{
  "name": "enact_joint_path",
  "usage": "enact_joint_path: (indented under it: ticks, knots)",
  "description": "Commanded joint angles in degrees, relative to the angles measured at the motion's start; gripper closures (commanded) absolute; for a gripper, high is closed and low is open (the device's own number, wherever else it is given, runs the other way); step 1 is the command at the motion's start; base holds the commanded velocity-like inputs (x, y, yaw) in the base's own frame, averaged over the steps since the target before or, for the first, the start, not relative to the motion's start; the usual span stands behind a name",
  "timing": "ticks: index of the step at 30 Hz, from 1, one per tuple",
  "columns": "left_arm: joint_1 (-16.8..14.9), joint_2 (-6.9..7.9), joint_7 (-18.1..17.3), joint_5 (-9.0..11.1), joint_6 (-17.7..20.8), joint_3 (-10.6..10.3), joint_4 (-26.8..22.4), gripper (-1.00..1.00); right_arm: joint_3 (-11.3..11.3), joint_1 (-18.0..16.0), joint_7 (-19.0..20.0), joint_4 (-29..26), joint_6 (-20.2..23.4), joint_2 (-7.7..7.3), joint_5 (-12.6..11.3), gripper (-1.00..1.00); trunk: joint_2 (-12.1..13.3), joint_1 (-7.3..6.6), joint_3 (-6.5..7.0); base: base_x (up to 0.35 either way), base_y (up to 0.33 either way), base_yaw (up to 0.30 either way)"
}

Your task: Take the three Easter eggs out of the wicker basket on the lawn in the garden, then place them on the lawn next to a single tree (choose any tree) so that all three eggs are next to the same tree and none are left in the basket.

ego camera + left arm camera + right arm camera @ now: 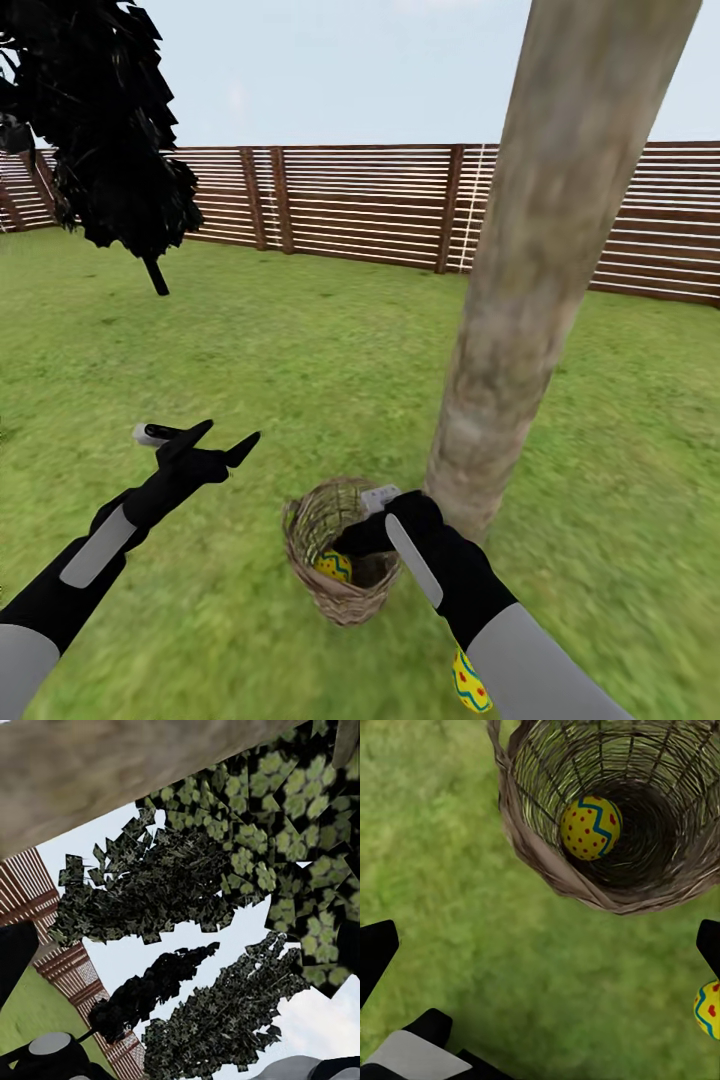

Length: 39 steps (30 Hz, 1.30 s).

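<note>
The wicker basket (340,560) sits on the lawn (300,350) at the foot of the thick pale tree (530,280). One yellow Easter egg (335,567) with a blue zigzag and red dots lies inside it (589,827). A second egg (470,685) lies on the grass beside my right forearm (707,1009). My right gripper (355,540) hovers just over the basket (607,810); it is open (540,952) and holds nothing. Off to the left, above the grass, my left gripper (222,440) is open and empty.
A black-foliaged tree (110,130) with a thin dark stem stands at the back left. The brown slat fence (380,205) closes the garden behind. The left wrist view looks up at the trunk (112,772) and leafy crown (285,832). Open grass stretches left and right of the tree.
</note>
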Motion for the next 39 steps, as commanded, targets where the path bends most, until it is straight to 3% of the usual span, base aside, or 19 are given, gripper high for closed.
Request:
enact_joint_path:
  ticks: [1, 11, 14, 17, 20, 24, 33, 34, 36, 39]
  knots:
    - [-0.1, 0.02, -0.1, 0.5, 0.5, -0.2, 0.0, -1.0, 0.1, 0.0, -0.4, 0.0, 0.2, 0.0, -0.4, -1.0, 0.0, 0.01, -0.05, 0.167, 0.227, 0.025]
    - [0.0, -0.31, -0.1, 0.6, 0.5, -0.3, 0.1, -1.0, 0.0, 0.0, -1.2, 1.9, 0.2, 0.03, -0.5, -1.0, 0.0, 0.01, -0.05, 0.201, 0.214, 0.003]
    - [0.1, -0.37, -0.1, 0.6, 0.5, -0.3, 0.1, -1.0, 0.0, 0.0, -3.9, 4.0, 0.2, 0.11, -0.5, -1.0, 0.0, 0.01, -0.05, 0.043, 0.035, 0.0]
    - [0.1, -0.36, -0.1, 0.6, 0.5, -0.3, 0.1, -1.0, -0.2, 0.0, -9.1, 5.7, -0.3, 0.17, -0.5, -1.0, 0.0, 0.01, -0.05, 0.007, 0.006, 0.0]
    - [0.1, -0.38, -0.1, 0.6, 0.5, -0.3, 0.1, -1.0, -0.7, 0.0, -10.1, 6.9, -1.2, 0.17, -0.8, -1.0, 0.0, 0.01, -0.05, 0.001, 0.001, 0.0]
    - [0.1, -0.4, -0.1, 0.6, 0.5, -0.3, 0.1, -1.0, -0.8, 0.0, -10.2, 8.2, -4.6, 0.07, -4.6, -1.0, 0.0, 0.01, -0.05, 0.088, 0.055, 0.0]
    - [0.1, -0.45, -0.1, 0.7, 0.5, -0.3, 1.0, -1.0, -0.6, 0.0, -10.4, 9.3, -5.7, 0.17, -6.6, -1.0, 0.0, 0.01, 0.15, 0.258, 0.177, -0.042]
    - [0.1, -0.46, -0.1, 0.8, 0.5, -0.3, 1.2, -1.0, -0.6, 0.0, -10.3, 9.4, -5.6, 0.17, -7.5, -1.0, 0.0, 0.01, 0.2, 0.278, 0.207, -0.191]
    - [0.1, -0.6, -0.1, 0.9, 0.6, -0.3, 1.8, -1.0, -0.6, 0.0, -10.4, 9.5, -5.5, 0.09, -11.3, -1.0, 0.0, 0.01, 0.31, 0.274, 0.216, -0.225]
    - [0.1, -0.65, -0.2, 0.9, 0.6, -0.3, 2.0, -1.0, -0.6, 0.0, -10.6, 9.5, -5.5, -0.05, -14.1, -1.0, 0.0, 0.01, 0.48, 0.258, 0.225, -0.239]
